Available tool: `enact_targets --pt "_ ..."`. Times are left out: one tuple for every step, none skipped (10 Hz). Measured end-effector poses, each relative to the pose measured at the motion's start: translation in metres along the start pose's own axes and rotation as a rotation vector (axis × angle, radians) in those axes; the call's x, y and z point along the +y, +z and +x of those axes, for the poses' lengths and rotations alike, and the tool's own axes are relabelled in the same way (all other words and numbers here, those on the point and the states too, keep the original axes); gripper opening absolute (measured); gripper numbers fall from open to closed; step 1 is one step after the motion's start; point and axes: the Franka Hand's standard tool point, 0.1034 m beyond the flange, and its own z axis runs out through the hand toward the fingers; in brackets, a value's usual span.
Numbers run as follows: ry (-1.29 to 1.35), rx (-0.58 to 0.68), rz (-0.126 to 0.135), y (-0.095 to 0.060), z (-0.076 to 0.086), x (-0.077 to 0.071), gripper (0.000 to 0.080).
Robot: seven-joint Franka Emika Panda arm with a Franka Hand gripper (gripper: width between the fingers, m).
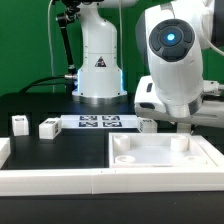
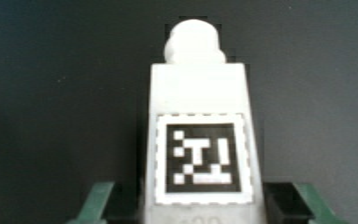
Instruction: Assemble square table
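Observation:
In the wrist view a white blocky leg [image 2: 197, 110] with a black-and-white tag lies on the black table, its round peg pointing away. My gripper [image 2: 197, 205] is astride its near end. A green finger [image 2: 101, 200] stands on each side, against the leg, so the jaws are closed on it. In the exterior view my gripper [image 1: 185, 128] is low, just behind the far rim of the white square slab [image 1: 160, 158]; this leg's end shows there between the fingers. Three more legs lie on the table, two [image 1: 18, 123] [image 1: 48, 127] at the exterior view's left and one [image 1: 148, 124] near the slab.
The marker board [image 1: 100, 122] lies flat between the legs. A long low white border wall [image 1: 60, 182] runs along the front. The robot's base [image 1: 98, 70] stands at the back, with cables at the exterior view's left.

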Motion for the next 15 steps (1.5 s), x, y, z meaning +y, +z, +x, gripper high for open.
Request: enact_targets --pt "0.001 0.001 0.001 -0.001 0.0 0.0 0.0289" --pt "0.0 0.005 0.002 -0.003 0.0 0.0 0.0289" --pt "-0.002 0.008 0.005 -0.008 -0.002 0.0 0.0289" --pt "-0.004 -0.004 0.006 -0.019 -0.008 0.003 0.029" --pt "-0.008 -0.031 0.008 -0.036 -0.015 0.006 0.0291" --pt "-0.011 -0.039 0.015 -0.05 -0.018 0.007 0.0291" --pt "-0.012 -0.029 0.026 -0.064 -0.02 0.007 0.0291" --pt "-0.014 -0.006 0.038 -0.078 -0.02 0.007 0.0291" --pt "-0.013 -0.002 0.038 -0.076 -0.02 0.007 0.0291" --pt "-0.01 0.012 0.04 -0.075 -0.017 0.006 0.0291" --pt "-0.016 0.11 0.059 -0.08 -0.011 0.0 0.0291" --pt "-0.023 0.193 0.07 -0.081 -0.012 -0.003 0.0291" --pt "-0.037 0.254 0.073 -0.084 -0.014 -0.003 0.0291" --pt "-0.071 0.297 0.055 -0.097 -0.013 0.0 0.0291" --pt "-0.099 0.385 0.048 -0.114 -0.011 -0.002 0.0291"
